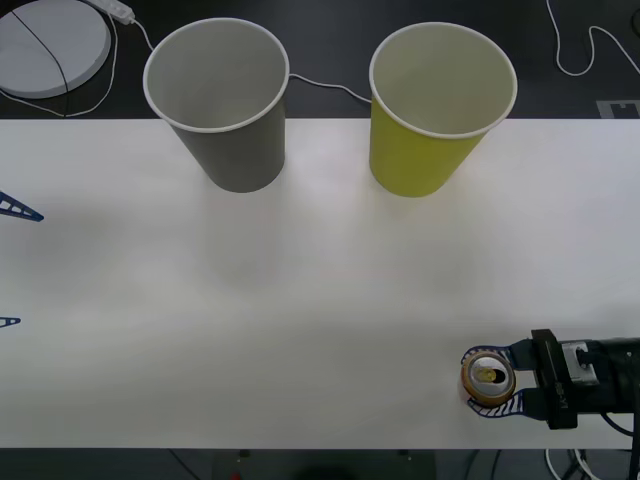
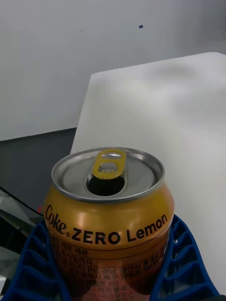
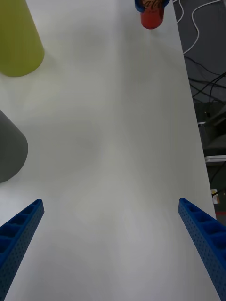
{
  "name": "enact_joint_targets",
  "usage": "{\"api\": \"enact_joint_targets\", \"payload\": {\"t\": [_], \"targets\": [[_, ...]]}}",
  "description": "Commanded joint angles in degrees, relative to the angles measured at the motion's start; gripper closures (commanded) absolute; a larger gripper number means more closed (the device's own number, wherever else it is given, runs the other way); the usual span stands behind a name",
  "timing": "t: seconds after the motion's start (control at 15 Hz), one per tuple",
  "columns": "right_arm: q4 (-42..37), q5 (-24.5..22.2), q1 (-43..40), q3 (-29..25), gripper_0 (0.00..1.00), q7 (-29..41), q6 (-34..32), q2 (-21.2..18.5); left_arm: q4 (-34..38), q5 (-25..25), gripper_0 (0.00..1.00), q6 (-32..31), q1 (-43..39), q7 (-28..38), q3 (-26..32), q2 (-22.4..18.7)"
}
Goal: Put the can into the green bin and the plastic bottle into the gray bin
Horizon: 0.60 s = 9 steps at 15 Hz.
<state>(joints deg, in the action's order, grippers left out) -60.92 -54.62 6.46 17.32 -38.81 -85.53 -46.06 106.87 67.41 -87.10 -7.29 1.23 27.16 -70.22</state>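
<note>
my right end effector (image 1: 497, 380) is clenched on the coke zero lemon can (image 1: 487, 377) at the near right edge of the counter (image 1: 320, 300).
i see the blue ribbed fingers (image 2: 188, 263) pressed against both sides of the can, which stands upright with its pull tab (image 2: 109, 165) lifted and the mouth open; from the left wrist its lower body looks red. my left end effector (image 3: 113, 244) sits released at the counter's left side, fingers spread wide, well apart from everything. the gray bin (image 1: 222, 100) and the green bin (image 1: 435, 105) stand upright side by side at the far edge, gray on the left, both well apart from the can.
</note>
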Motion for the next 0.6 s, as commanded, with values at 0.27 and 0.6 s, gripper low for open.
{"api": "enact_joint_targets", "payload": {"t": [0.27,0.6], "targets": [[-23.1,-4.9,-9.4,-10.0,1.00,20.9,9.2,-7.1,0.0,0.0,0.00,0.0,0.0,0.0,0.0,0.0],[-38.0,-12.8,-14.3,-22.3,1.00,42.8,9.1,-8.2,0.0,0.0,0.00,0.0,0.0,0.0,0.0,0.0]]}}
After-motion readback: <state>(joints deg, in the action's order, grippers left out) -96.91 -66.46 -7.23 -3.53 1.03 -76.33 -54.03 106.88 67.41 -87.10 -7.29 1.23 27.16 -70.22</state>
